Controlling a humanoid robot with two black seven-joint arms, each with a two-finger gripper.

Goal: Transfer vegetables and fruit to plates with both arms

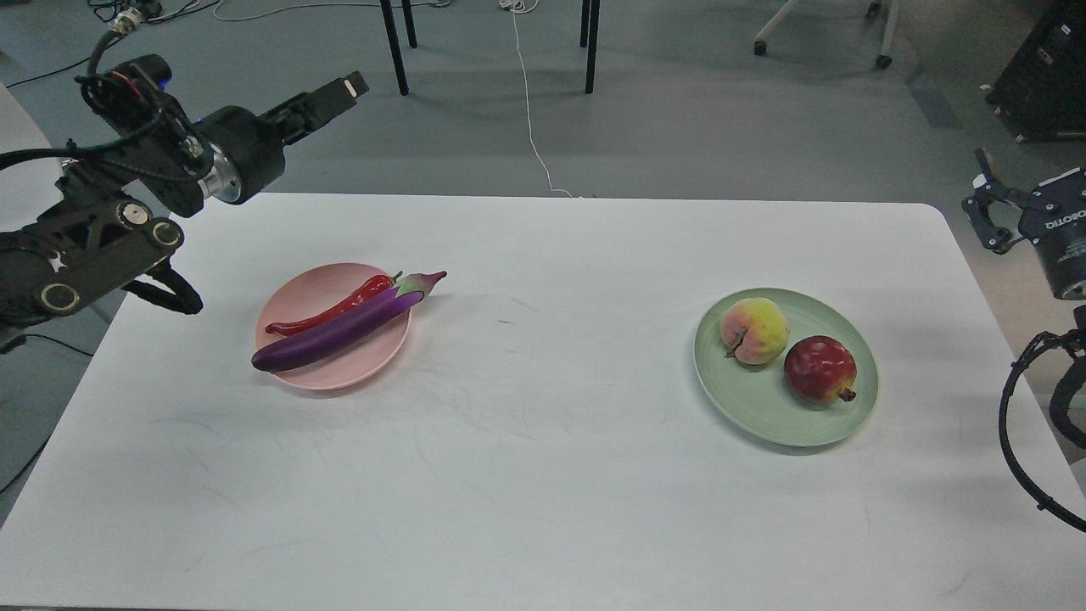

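The pink plate (297,290) sits at the table's left. The purple eggplant (339,333) lies across it, its stem cap over the right rim. The red chili pepper (333,313) lies on the plate just behind the eggplant. The green plate (764,409) at the right holds the yellow-green peach (753,331) and the dark red pomegranate (819,367), side by side. My left gripper (344,88) is raised high beyond the table's far left edge, empty, seen side-on. My right gripper (981,204) hangs off the table's right edge, open and empty.
The white table (543,475) has rounded far corners. Black table legs (394,51) and a white cable (530,110) are on the floor behind. A white chair (21,161) stands at the far left, behind my left arm.
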